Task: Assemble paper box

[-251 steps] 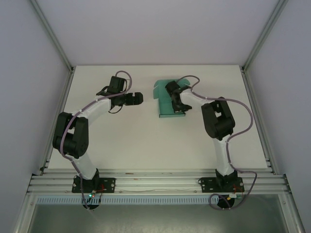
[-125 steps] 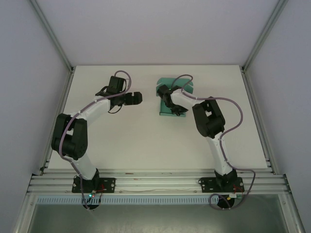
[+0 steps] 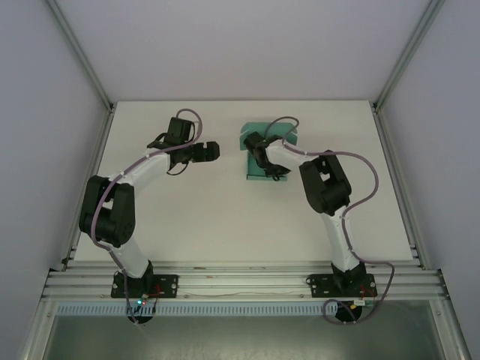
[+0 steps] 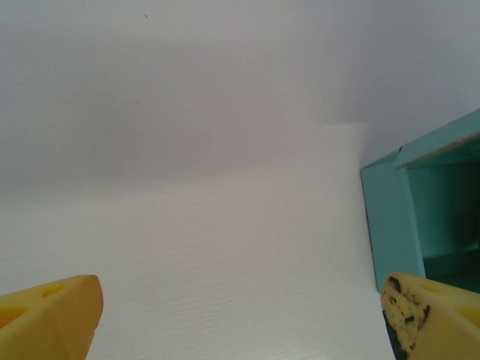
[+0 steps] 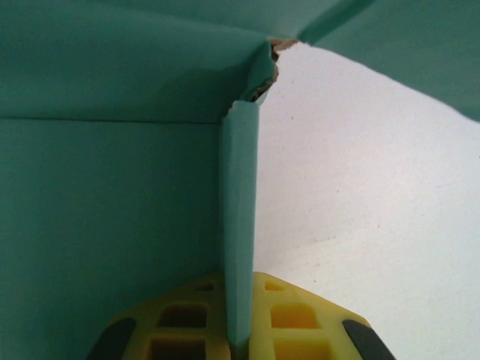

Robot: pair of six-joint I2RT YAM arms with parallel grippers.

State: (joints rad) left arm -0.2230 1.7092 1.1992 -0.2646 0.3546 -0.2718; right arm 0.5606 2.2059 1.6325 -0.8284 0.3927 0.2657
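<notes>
1. Between the right gripper's [image 5: 240,330] fingers [image 5: 184,322], a thin upright wall [image 5: 240,217] of the box [image 5: 112,210] is the weak spot. Card this light can crease off its fold, or rip, if the arm twists or pulls it sideways. The corner [image 5: 266,64] above the wall looks frayed, so a tear would likely start there.
2. Those jaws are clamped almost flat together and grip the wall edge-on, one pad on each face. Nothing else touches them.
3. Outward from the grip, the box [image 3: 252,166] sits half-formed at the far middle of the table [image 3: 202,217], its panels raised. From above, part of it is hidden under the right gripper [image 3: 271,165] and its wrist. Only one wall is held, so a push or lift may drag the whole box along instead of bending a fold. It may also spring the raised panels back down.
4. Further left, the left gripper [image 3: 210,151] hangs apart from the box, its jaws spread wide and empty. In its own view the left gripper [image 4: 240,307] is low over bare table, and the box's open side [image 4: 394,217] sits just beyond one fingertip. If it comes in this wide, a fingertip could catch that edge. That could dent the panel or shove the box against the right grip.
5. Beneath it all, the table is smooth and has no stop, so any sideways force is likely to turn into sliding.
</notes>
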